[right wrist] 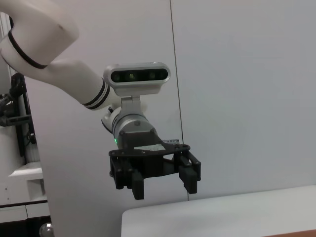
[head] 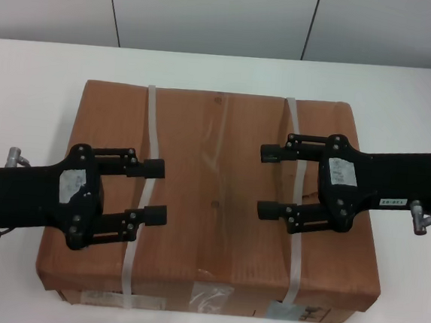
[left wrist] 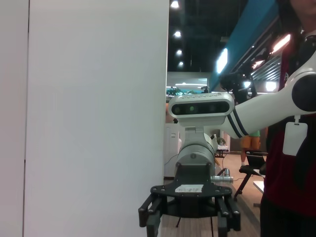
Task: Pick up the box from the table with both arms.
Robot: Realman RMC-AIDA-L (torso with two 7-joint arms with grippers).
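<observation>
My left gripper is hanging over the left half of the box, fingers pointing inward, jaws spread wide and holding nothing; its fingertips are lying just past the left strap. The box is sitting flat on the white table, labels on its near side. My right gripper is hovering over the right half, facing the left one, jaws spread wider and gripping nothing, fingers crossing the right strap. The two grippers are sitting well apart above the brown top.
</observation>
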